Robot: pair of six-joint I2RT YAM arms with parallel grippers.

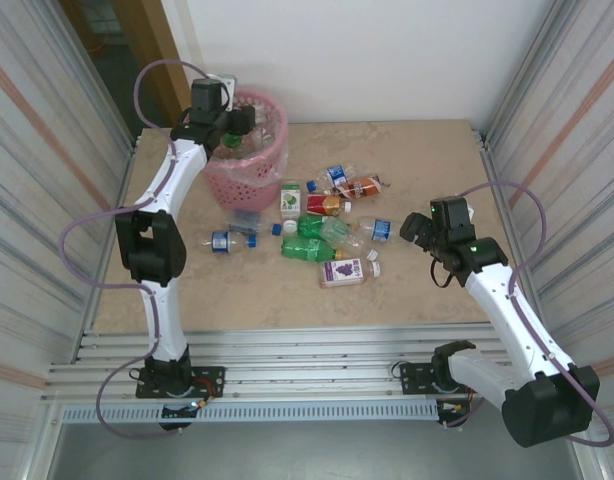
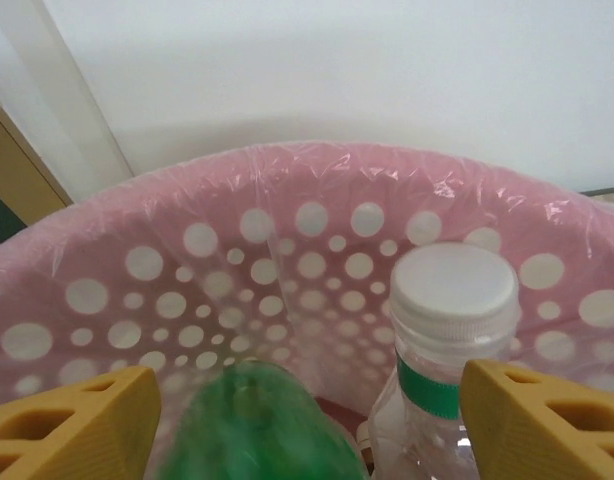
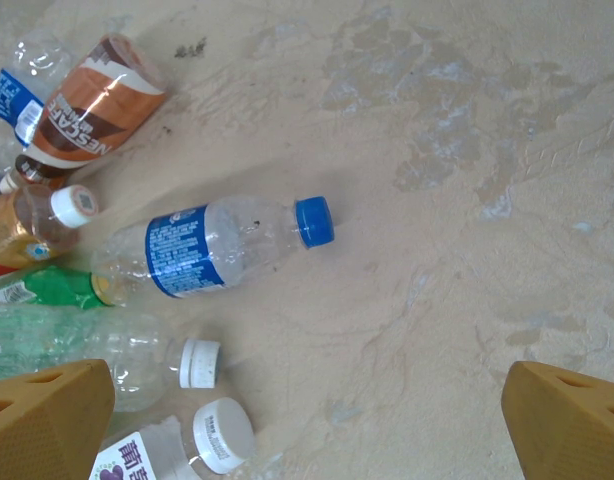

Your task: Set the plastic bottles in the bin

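Left claw (image 1: pixel 234 124): you have it high over the bin (image 1: pixel 255 172), at the far-left corner of the counter (image 1: pixel 427 290). Its jaws stand apart and clamp nothing.
Left fingers (image 2: pixel 77 420): yellow, one at each lower corner of your left wrist view, well apart.
Green bottle (image 2: pixel 252 425): blurred, between those fingers and closer to the left one. You cannot tell whether it touches that finger.
White-cap bottle (image 2: pixel 452 330): clear with a green neck band, just right of the green bottle, seen against the bin's inner wall.
Bin: pink, with round holes and a thin liner folded over the rim. Clear bottles show in its mouth from above.
Right claw (image 1: pixel 419 228): you hold it above bare counter, just right of the pile (image 1: pixel 322 225). The jaws are wide with nothing between them.
Pile: loose bottles lying mid-counter, right of the bin.
Blue-cap bottle (image 3: pixel 212 250): clear with a blue label, on its side at the pile's right edge, nearest your right claw.
Brown bottle (image 3: pixel 92 105): crushed, lying beyond the blue-cap bottle.
Grape-label bottle (image 1: pixel 345 270): at the pile's near edge, on its side.
Stray bottle (image 1: pixel 227 241): blue cap, left of the pile, beside the left arm.
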